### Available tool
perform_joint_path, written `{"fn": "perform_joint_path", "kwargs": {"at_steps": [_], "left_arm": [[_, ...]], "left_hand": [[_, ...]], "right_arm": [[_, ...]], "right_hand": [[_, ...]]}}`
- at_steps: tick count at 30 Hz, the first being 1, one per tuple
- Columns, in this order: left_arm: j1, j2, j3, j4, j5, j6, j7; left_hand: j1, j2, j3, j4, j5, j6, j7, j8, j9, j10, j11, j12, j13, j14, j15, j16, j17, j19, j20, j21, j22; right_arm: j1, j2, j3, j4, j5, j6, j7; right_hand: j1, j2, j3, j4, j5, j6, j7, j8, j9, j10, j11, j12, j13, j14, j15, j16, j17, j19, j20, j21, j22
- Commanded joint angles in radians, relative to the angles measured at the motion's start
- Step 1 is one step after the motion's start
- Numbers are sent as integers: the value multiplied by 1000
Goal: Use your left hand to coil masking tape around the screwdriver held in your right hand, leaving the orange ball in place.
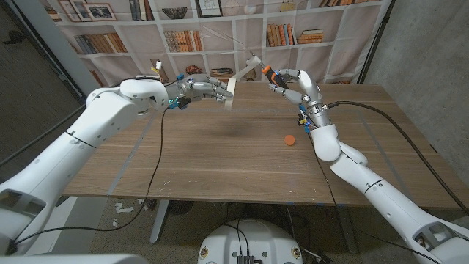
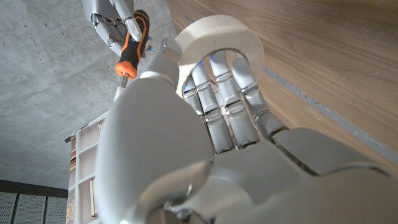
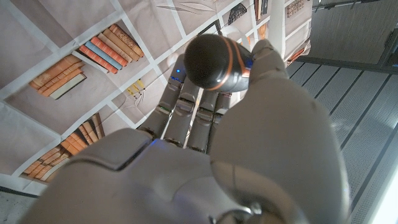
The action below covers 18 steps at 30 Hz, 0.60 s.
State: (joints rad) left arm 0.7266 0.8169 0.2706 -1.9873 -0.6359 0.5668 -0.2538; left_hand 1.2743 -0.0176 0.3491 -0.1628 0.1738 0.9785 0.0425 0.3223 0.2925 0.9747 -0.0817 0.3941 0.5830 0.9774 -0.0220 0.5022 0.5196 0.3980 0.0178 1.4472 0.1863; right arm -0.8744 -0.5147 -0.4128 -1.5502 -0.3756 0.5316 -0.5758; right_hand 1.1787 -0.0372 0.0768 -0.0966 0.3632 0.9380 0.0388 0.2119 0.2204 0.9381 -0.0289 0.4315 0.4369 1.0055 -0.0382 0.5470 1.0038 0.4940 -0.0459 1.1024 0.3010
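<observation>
- Cream-coloured masking tape (image 2: pixel 219 38) sits gripped in my left hand (image 1: pixel 204 89); in the left wrist view its fingers (image 2: pixel 214 99) are curled onto the roll.
- My right hand (image 1: pixel 292 79) has its fingers (image 3: pixel 186 109) wrapped round the screwdriver (image 1: pixel 270 71), pinning the black-and-orange handle against the thumb; the right wrist view shows the butt of the handle poking out of the fist.
- A pale strip of tape (image 1: pixel 248 70) appears to run taut from the roll up to the screwdriver's shaft, so I judge the end is already stuck on.
- Both hands hang in the air above the far edge of the worktop (image 1: pixel 220 154), near each other but not touching, left hand just left of the middle, right hand just right of it.
- The orange ball (image 1: pixel 290 139) lies on the worktop below my right hand, a little right of the middle, well apart from both hands.
- Step in hand, as I read it: the coiling itself. I cannot tell how many turns are on the shaft.
- Next move, I think, calls for carrying the roll round the shaft with the strip kept tight while my right hand holds steady, and keeping both arms high enough not to brush the ball.
- I can read no brand, label or writing on the roll or the tool.
</observation>
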Motion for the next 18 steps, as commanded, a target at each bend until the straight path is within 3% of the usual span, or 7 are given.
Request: {"fn": "perform_joint_path", "kwargs": {"at_steps": [1,9,14,18], "left_arm": [[-6,-7,2,37,2,8,3],[-57,-19,34,61,32,-4,-14],[-91,-35,57,87,46,-6,-33],[-118,-46,76,104,58,-6,-48]], "left_hand": [[117,118,8,2,3,8,3,0,0,14,-6,-4,5,134,-214,5,251,4,-1,6,-1],[116,117,9,3,3,8,-2,-3,1,15,-8,-6,8,133,-215,0,255,3,-2,6,-1],[114,117,10,4,3,9,1,-3,3,16,-10,-8,10,135,-215,-3,258,4,-4,6,-1],[114,117,10,4,3,8,3,-4,5,15,-13,-10,11,135,-215,-5,260,1,-3,5,-1]], "right_arm": [[26,25,4,50,52,71,28],[80,-8,-43,88,300,214,288],[126,-45,-82,104,508,236,520],[128,-64,-72,70,481,189,559]], "right_hand": [[170,177,-2,4,8,153,-158,8,2,64,-66,0,0,117,-191,-2,3,-6,-148,6,2],[171,175,-6,5,10,151,-160,7,2,63,-69,-3,3,116,-192,-7,5,-10,-148,10,-3],[172,174,-9,5,11,150,-163,6,3,63,-69,-4,5,113,-191,-12,5,-14,-148,12,-6],[173,173,-11,5,13,152,-162,7,3,63,-67,-4,7,112,-191,-15,5,-16,-148,13,-9]]}}
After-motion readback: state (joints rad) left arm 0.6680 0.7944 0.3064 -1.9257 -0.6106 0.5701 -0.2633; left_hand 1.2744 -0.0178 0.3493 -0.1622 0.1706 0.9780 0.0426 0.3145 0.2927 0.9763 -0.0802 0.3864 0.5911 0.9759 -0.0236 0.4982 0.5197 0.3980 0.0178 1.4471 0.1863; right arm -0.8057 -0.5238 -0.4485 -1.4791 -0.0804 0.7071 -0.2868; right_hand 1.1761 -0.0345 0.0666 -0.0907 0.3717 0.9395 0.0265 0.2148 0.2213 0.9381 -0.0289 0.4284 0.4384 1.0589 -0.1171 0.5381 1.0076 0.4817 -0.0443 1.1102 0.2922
